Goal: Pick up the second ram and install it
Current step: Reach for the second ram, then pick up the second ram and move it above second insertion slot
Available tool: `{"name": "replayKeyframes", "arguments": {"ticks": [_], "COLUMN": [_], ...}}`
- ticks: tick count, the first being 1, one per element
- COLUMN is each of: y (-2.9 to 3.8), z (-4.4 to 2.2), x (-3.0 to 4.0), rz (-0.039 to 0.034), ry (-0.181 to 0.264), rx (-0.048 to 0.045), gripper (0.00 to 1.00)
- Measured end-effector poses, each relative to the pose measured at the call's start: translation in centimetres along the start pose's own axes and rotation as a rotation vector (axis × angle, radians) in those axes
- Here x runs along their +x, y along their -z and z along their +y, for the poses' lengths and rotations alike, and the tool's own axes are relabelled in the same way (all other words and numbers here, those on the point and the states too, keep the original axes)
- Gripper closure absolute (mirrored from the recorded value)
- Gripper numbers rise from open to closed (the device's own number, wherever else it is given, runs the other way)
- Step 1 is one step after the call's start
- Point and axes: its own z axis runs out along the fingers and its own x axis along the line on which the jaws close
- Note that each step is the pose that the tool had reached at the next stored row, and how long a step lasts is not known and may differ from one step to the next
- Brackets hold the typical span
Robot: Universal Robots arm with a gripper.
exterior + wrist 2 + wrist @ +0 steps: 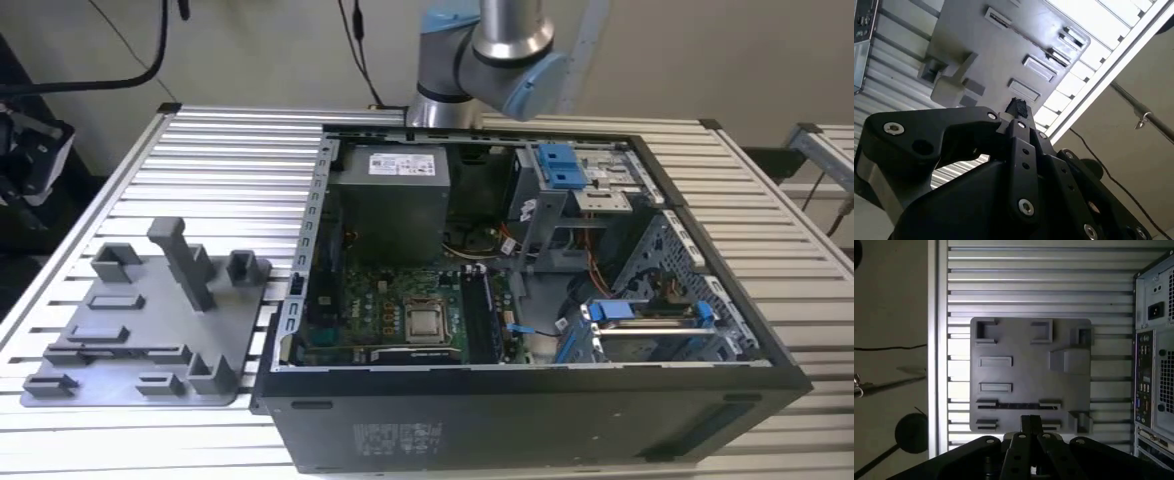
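Observation:
In the first wrist view a thin dark stick, the second ram (pixel 1019 405), lies on edge in a slot of the grey holder tray (pixel 1029 370), held between small brackets at each end. My gripper (pixel 1030 424) hangs high above the tray's near edge, close to that slot. Its fingers are shut together with nothing between them. In the second wrist view the black fingertips (pixel 1016 107) meet in front of the tray (pixel 1004 55). In the exterior view the tray (pixel 134 330) sits to the left of the open computer case (pixel 534 300). A dark memory stick (pixel 477 312) stands in the motherboard beside the processor socket.
The slatted metal table (pixel 227 160) carries tray and case. The case's rear panel with ports (pixel 1149 370) stands beside the tray. The tray has upright posts (pixel 187 265). The arm's elbow (pixel 487 60) rises behind the case. Cables hang beyond the table edge (pixel 889 347).

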Motion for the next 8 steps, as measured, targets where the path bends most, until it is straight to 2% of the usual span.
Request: {"name": "replayKeyframes", "arguments": {"ticks": [3,8], "y": [-0.03,-0.05], "z": [-0.86,-0.97], "x": [0.0,0.05], "rz": [0.0,0.0], "ry": [0.0,0.0], "rx": [0.0,0.0], "gripper": [0.89,0.89]}}
